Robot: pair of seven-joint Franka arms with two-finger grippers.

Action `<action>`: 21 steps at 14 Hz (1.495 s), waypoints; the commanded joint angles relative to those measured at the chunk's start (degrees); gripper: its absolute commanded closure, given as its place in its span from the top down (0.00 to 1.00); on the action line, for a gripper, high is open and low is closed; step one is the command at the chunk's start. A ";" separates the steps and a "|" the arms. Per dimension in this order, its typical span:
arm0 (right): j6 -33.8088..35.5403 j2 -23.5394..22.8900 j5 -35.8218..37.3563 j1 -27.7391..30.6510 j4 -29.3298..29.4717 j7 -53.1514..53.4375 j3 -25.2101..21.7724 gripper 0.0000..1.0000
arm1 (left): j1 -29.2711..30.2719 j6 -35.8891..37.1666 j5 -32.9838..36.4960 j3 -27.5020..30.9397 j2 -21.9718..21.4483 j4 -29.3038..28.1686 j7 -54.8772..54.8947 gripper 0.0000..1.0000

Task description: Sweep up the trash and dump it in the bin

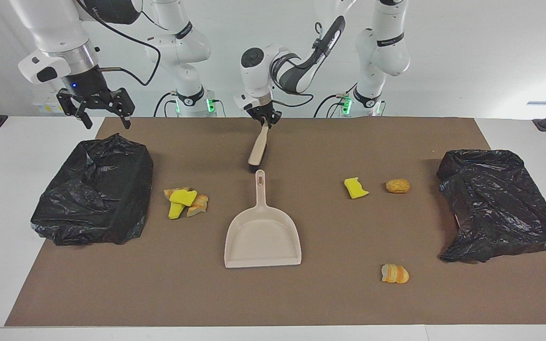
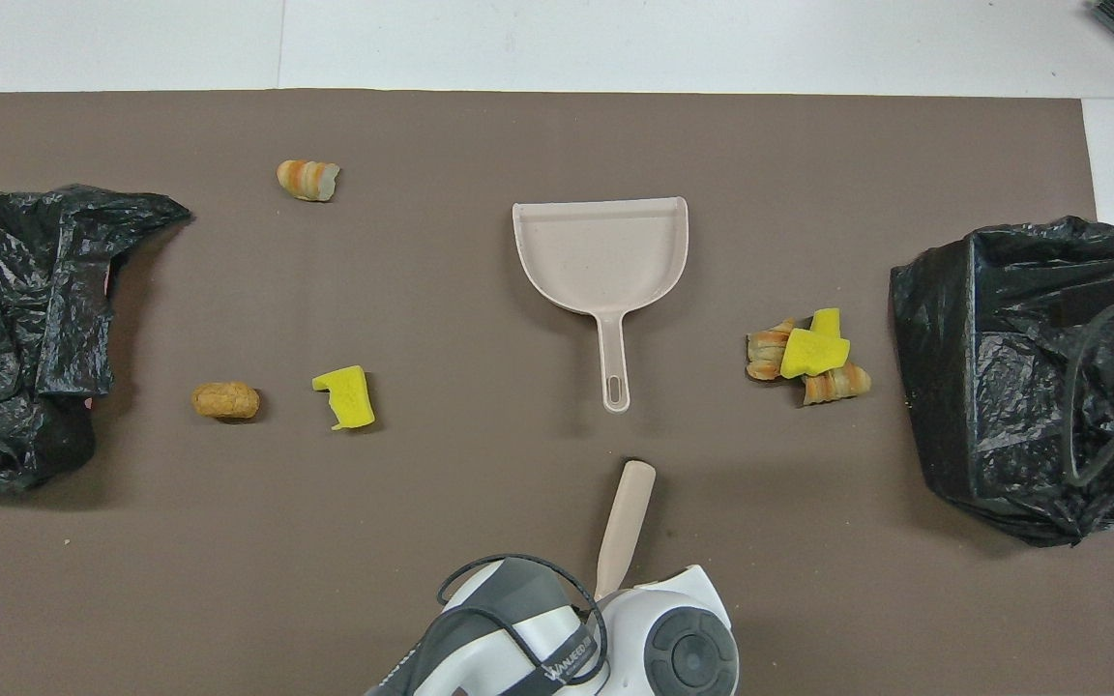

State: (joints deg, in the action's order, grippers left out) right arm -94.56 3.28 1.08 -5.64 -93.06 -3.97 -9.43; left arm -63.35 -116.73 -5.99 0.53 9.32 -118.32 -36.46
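The left gripper (image 1: 264,121) is pinched shut on the handle of a beige brush (image 1: 258,148), at the robots' edge of the brown mat (image 1: 301,303). The brush lies slanted on the mat, its far end swung toward the right arm's end of the table and sitting just short of the tip of the dustpan (image 1: 262,237) handle, with a small gap between them. The beige dustpan lies flat in the middle of the mat, its handle pointing at the robots and its wide mouth away from them. The right gripper (image 1: 95,111) waits in the air with its fingers spread, over the edge of the mat by the black bin bag (image 1: 94,189) at the right arm's end. Just beside that bag, toward the dustpan, lies a heap of trash (image 1: 186,201): yellow sponge chunks mixed with orange-brown bread-like bits, touching one another. Toward the left arm's end a single yellow chunk (image 1: 355,187) lies near a brown lump (image 1: 397,185), the two apart. A striped orange piece (image 1: 395,273) lies farther from the robots than those two, alone on the mat. A second black bag (image 1: 495,203) slumps at the left arm's end of the table.
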 commanded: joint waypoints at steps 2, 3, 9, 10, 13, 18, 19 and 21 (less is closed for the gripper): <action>-0.54 1.20 -0.55 0.46 -1.51 -0.25 0.29 1.00 | 4.09 7.63 -0.08 0.97 -3.42 1.69 -0.37 0.00; -0.54 1.20 -0.55 0.28 -1.51 -0.16 0.29 1.00 | 6.20 10.35 0.62 1.05 -4.91 1.86 -0.37 0.00; -0.80 -0.02 -0.38 -5.77 -1.33 13.08 3.37 1.00 | 20.52 18.20 6.77 0.97 -5.81 4.85 0.33 0.00; -1.50 -1.33 -0.81 -7.79 -1.34 15.02 3.37 1.00 | 23.07 17.85 8.26 0.97 -5.54 5.46 0.60 0.00; -5.01 -6.34 -1.08 -13.85 -1.25 22.92 3.46 1.00 | 29.57 17.15 12.04 0.97 -4.58 6.26 3.93 0.00; -15.45 -17.32 -2.74 -22.82 -1.25 36.55 3.72 1.00 | 42.93 12.34 12.67 0.97 -3.00 5.56 12.27 0.00; -18.09 -19.17 -5.45 -23.71 -1.25 37.88 3.72 1.00 | 45.65 10.31 12.67 0.97 -2.64 5.38 14.81 0.00; -22.58 -22.60 -7.67 -25.64 -1.16 38.51 3.63 1.00 | 50.05 9.76 12.75 0.97 -2.55 4.94 19.56 0.00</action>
State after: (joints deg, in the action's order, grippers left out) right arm -114.31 -16.84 -4.12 -30.44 -94.94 33.50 -5.51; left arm -17.14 -105.76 5.86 2.32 6.67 -113.22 -20.49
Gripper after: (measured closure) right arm 0.000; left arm 0.731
